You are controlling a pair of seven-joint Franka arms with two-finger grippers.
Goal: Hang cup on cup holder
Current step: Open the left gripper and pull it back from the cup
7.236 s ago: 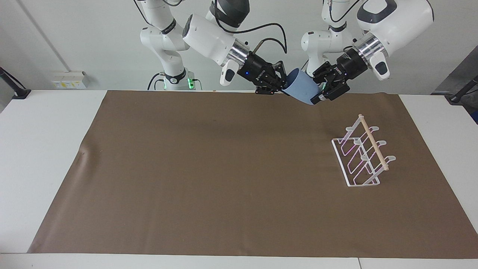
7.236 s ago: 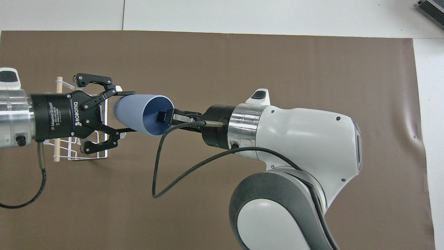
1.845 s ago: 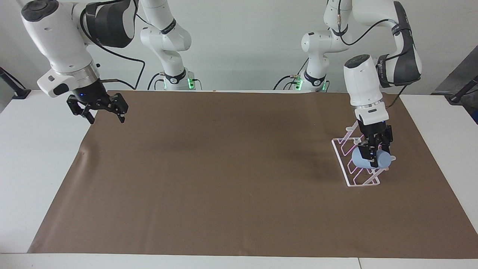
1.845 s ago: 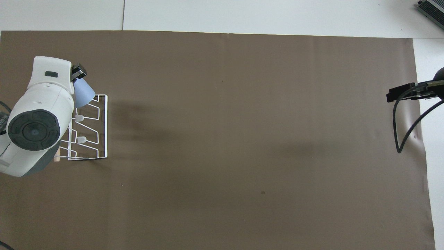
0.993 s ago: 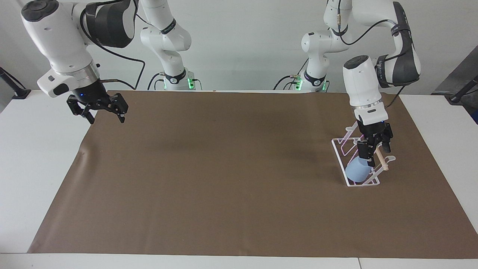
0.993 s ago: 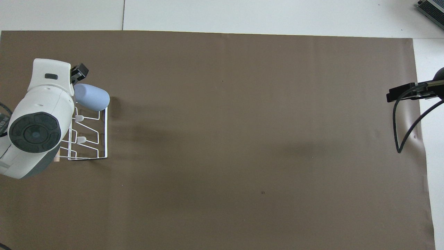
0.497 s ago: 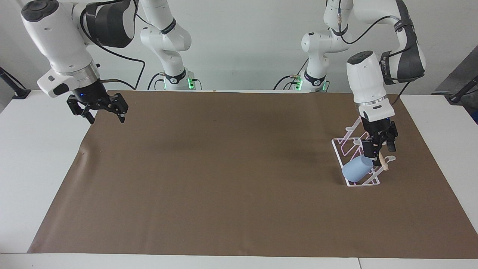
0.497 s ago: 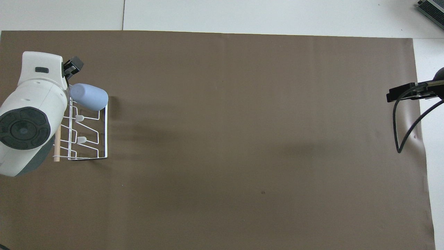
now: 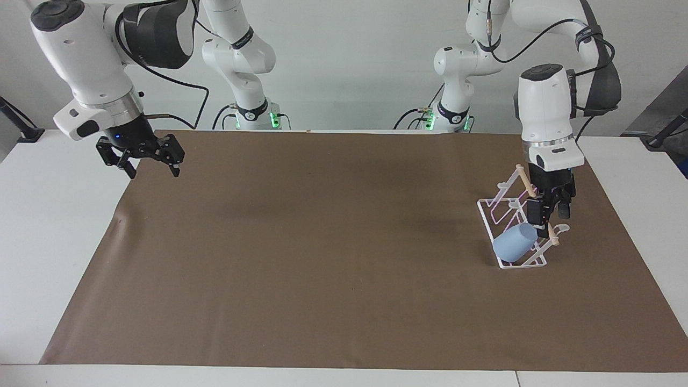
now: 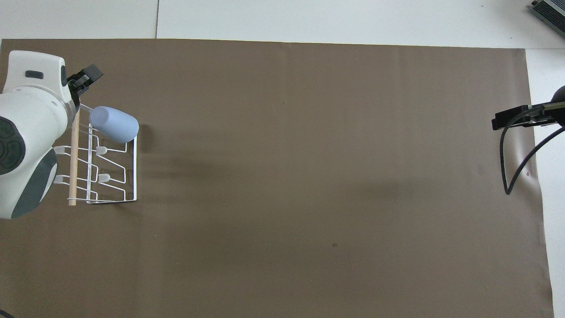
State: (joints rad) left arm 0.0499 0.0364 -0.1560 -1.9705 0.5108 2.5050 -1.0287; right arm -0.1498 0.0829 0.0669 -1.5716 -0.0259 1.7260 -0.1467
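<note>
On the cup holder (image 9: 517,228) the cup (image 9: 515,243) hangs tilted (peg inside), left pincer (image 9: 548,214) open above; right pincer (image 9: 143,156) waits open.

Robot lab: two Franka arms (image 9: 543,113), brown-matted table (image 9: 322,258).

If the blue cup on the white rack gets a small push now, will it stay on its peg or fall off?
The cup leans tilted on the rack's end peg, farthest from the robots, so a nudge would probably rock it, not drop it. It looks thin, plain plastic, likely light. Off the peg, its round tapered body would probably roll in a curve. The left claw hangs just above.
</note>
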